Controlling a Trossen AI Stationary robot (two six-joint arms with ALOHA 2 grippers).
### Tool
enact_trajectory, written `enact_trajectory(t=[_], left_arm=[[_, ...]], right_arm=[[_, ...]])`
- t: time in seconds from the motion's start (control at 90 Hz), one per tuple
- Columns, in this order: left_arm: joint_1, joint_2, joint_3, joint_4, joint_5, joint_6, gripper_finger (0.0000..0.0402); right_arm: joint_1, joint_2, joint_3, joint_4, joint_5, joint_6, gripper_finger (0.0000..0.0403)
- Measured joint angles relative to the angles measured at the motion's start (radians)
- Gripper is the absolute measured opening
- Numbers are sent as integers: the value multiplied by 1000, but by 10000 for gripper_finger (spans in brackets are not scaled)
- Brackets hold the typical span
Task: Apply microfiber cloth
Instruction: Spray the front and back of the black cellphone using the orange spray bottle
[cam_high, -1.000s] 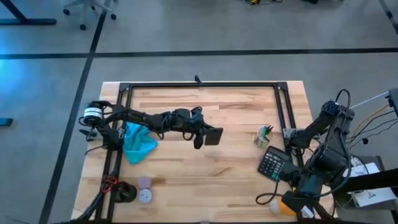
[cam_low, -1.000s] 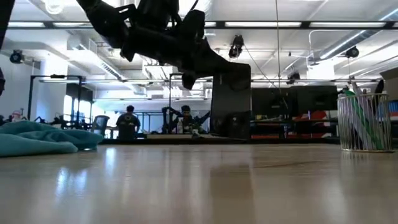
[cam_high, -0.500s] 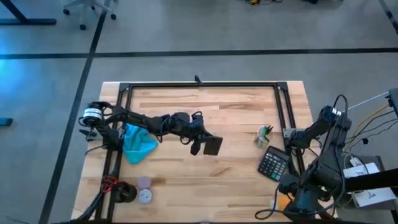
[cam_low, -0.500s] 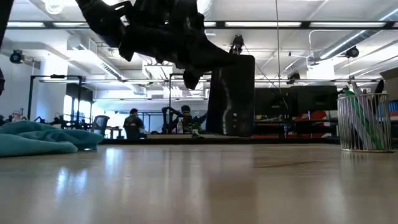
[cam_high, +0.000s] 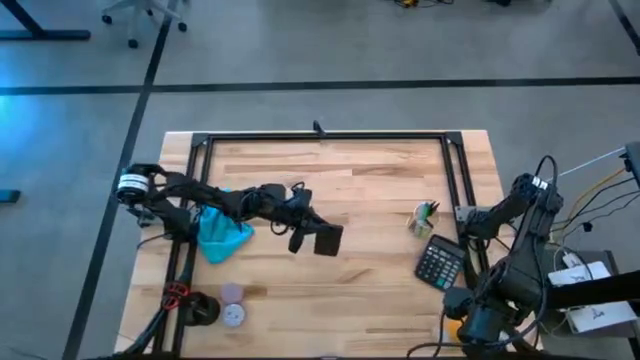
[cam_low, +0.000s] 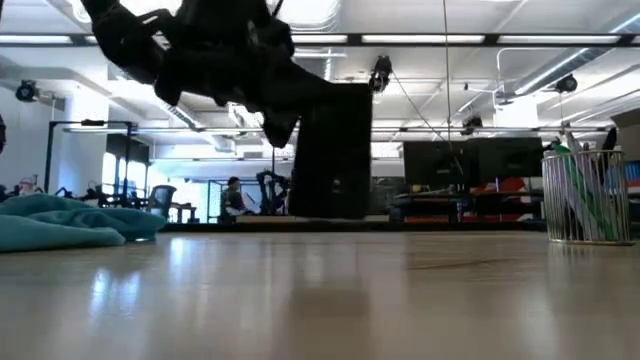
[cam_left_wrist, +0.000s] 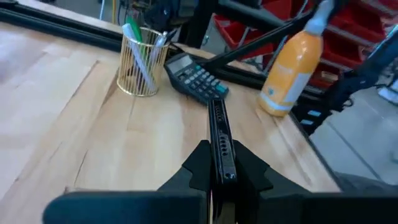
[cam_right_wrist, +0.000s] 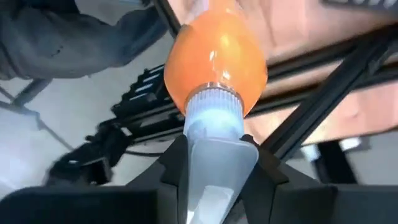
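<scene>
From above, the left gripper (cam_high: 305, 232) reaches out over the middle of the wooden counter (cam_high: 380, 290) and pinches a black phone (cam_high: 327, 240) by one edge. The microfiber cloth (cam_high: 222, 230) lies crumpled on the counter near the left arm's base, just beside the dark frame rail, well behind the gripper and not touching the phone.

The low view adds what the overhead one hides: the phone (cam_low: 332, 150) hangs upright, its lower edge clear of the counter surface, with the gripper (cam_low: 275, 105) clamped on its upper part. The cloth (cam_low: 70, 222) shows at the far left as a low turquoise heap resting flat on the wood. A wire pen cup (cam_low: 582, 196) stands at the right edge. A person shows small in the room behind.

The left wrist view sees the phone (cam_left_wrist: 221, 144) edge-on, a thin dark strip held between the two fingers (cam_left_wrist: 198, 167). Beyond it stand the pen cup (cam_left_wrist: 143, 62), a calculator (cam_left_wrist: 195, 76) and an orange bottle (cam_left_wrist: 291, 68) near the counter's corner.

The right gripper (cam_right_wrist: 214, 168) is down at the counter's near right corner. Only its wrist view shows its state: the fingers are closed around the pale neck of the orange bottle (cam_right_wrist: 214, 59), which fills the picture. In the high view that arm is folded beside the calculator (cam_high: 440, 262).
</scene>
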Motion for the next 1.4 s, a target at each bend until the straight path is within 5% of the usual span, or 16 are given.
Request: enact_trajectory(t=[0.333, 0.744, 1.011, 1.222, 1.4], left_arm=[[28, -116, -26, -153, 122, -28, 12], [96, -153, 13, -248, 233, -10, 12], [112, -183, 13, -302, 443, 127, 12], [130, -177, 25, -303, 389, 73, 12], [150, -157, 78, -314, 378, 76, 12]], right_arm=[[-205, 0, 24, -72, 108, -742, 77], [-377, 2, 97, -74, 578, -1869, 77], [-456, 23, 97, -32, 604, -2403, 77], [-455, 23, 98, 83, 595, -2604, 77], [-454, 24, 94, 99, 475, -2802, 77]])
